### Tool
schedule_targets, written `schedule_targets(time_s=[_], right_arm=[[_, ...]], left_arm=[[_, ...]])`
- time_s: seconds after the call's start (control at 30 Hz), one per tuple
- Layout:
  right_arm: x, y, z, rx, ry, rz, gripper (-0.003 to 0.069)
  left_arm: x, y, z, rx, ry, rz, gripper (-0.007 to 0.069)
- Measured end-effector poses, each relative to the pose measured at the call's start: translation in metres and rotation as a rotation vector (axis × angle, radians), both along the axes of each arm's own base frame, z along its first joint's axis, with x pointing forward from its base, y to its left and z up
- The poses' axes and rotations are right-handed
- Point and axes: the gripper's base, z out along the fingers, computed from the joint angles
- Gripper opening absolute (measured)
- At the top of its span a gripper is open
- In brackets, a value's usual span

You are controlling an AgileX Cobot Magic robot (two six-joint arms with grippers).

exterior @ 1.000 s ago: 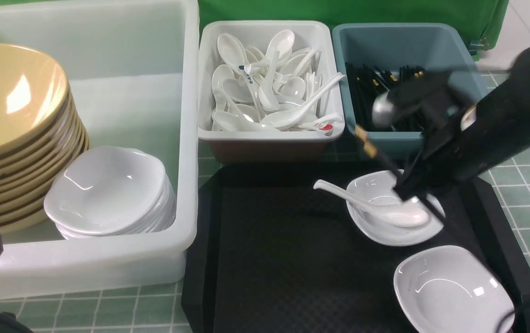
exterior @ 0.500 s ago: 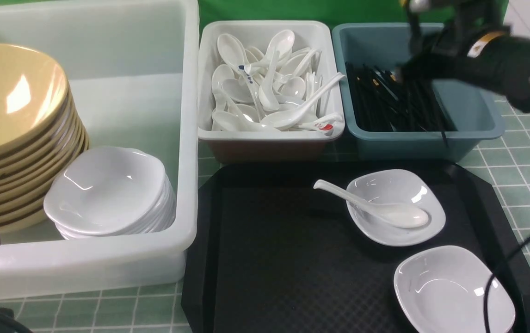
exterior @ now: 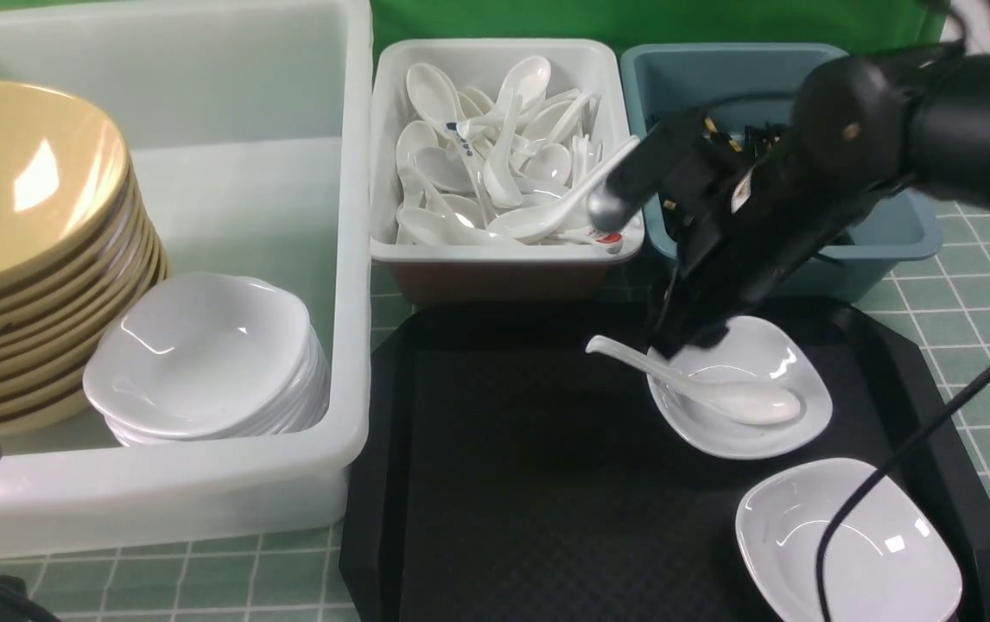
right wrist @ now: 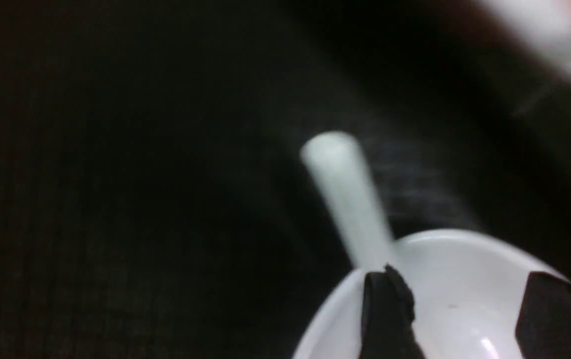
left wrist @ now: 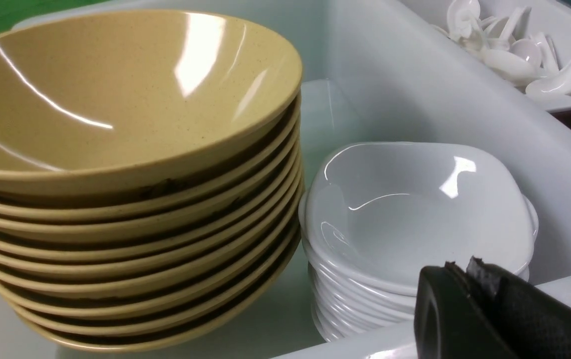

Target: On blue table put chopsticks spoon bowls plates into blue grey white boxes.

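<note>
Left hand (left wrist: 466,271) sits nearest, fingers pressed together on nothing, parked at the front rim of the big white box (exterior: 357,216). On the black, fine-textured tray (exterior: 504,484) the closest piece is an empty, glossy white dish (exterior: 892,553) of rounded-square shape. Just beyond it lies a second dish (exterior: 771,436) of the same kind, holding the white spoon (exterior: 741,399): its scoop rests inside and its handle slopes out over the rim, toward the left arm's side. Right hand (exterior: 689,337) hovers over that rim with its fingers (right wrist: 387,314) apart and nothing between them. The spoon looks light, stiff and slick with glaze, and probably liable to chip if dropped. The straight handle, where it clears the rim, seems the best place to pinch it, and squarely, since the smooth shaft could twist or slide. Lifting may drag the dish along, because it too looks light and smooth. Farther back on the green tiled table (exterior: 961,337) stand the white spoon box (exterior: 495,250), heaped with similar spoons, and the blue-grey box (exterior: 910,242) of dark chopsticks (exterior: 763,134). The big box holds stacked tan bowls (exterior: 20,190) and nested white dishes (exterior: 201,345).
</note>
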Motion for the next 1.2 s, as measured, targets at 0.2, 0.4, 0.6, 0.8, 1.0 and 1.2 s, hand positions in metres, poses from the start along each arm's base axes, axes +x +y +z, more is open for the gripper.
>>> schedule_targets(time_s=[0.2,0.4,0.6,0.8,1.0,1.2], right_arm=[[0.011,-0.004,-0.037,-0.076,0.067,0.008,0.0393],[0.013,-0.002,-0.05,-0.089,0.11,0.008,0.0333],[0.009,-0.004,-0.042,-0.096,0.13,0.01,0.0111],[-0.007,-0.009,-0.003,-0.068,0.103,0.015,0.0107],[0.005,0.005,0.074,0.315,-0.339,-0.079,0.0107],[0.056,0.024,0.078,0.541,-0.7,-0.26,0.0133]], left_arm=[[0.0,0.0,0.0,0.0,0.0,0.0,0.0001],[0.0,0.0,0.0,0.0,0.0,0.0,0.0001],[0.0,0.0,0.0,0.0,0.0,0.0,0.0001],[0.0,0.0,0.0,0.0,0.0,0.0,0.0001],[0.0,0.0,0.0,0.0,-0.001,0.0,0.0001],[0.0,0.0,0.0,-0.001,-0.002,0.0,0.0001]])
